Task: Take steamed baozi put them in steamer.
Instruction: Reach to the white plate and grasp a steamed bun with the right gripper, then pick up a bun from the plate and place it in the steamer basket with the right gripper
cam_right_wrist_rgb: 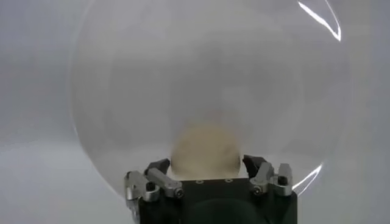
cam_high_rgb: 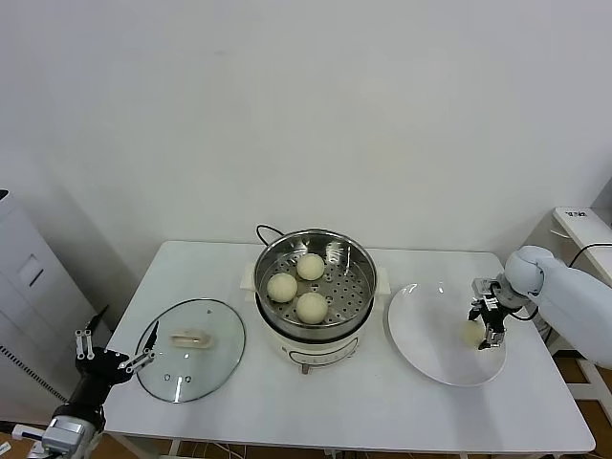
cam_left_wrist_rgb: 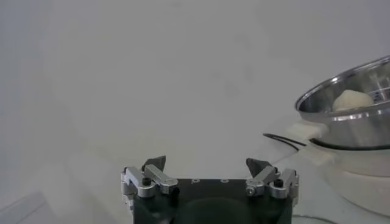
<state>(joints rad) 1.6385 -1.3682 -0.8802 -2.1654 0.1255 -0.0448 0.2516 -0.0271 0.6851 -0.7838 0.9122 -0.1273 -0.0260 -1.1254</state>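
The steel steamer (cam_high_rgb: pixel 356 256) stands on its white cooker base at mid-table and holds three steamed baozi (cam_high_rgb: pixel 309 267), (cam_high_rgb: pixel 281 286), (cam_high_rgb: pixel 312 307). A fourth baozi (cam_high_rgb: pixel 470 333) lies on the white plate (cam_high_rgb: pixel 430 335) to the right. My right gripper (cam_high_rgb: pixel 485 330) is down over it. In the right wrist view the baozi (cam_right_wrist_rgb: pixel 206 146) fills the gap of the gripper (cam_right_wrist_rgb: pixel 206 163), with a finger against each side, and still rests on the plate (cam_right_wrist_rgb: pixel 183 73). My left gripper (cam_high_rgb: pixel 113 350) hangs open and empty off the table's left edge; its wrist view shows the gripper (cam_left_wrist_rgb: pixel 206 163), the steamer (cam_left_wrist_rgb: pixel 341 112) and a baozi (cam_left_wrist_rgb: pixel 352 99).
A flat glass lid (cam_high_rgb: pixel 191 349) with a white handle lies on the table left of the steamer. The cooker's black cord (cam_high_rgb: pixel 263 229) loops behind it. A white appliance (cam_high_rgb: pixel 24 287) stands at the far left, and a white shelf (cam_high_rgb: pixel 579 225) at the far right.
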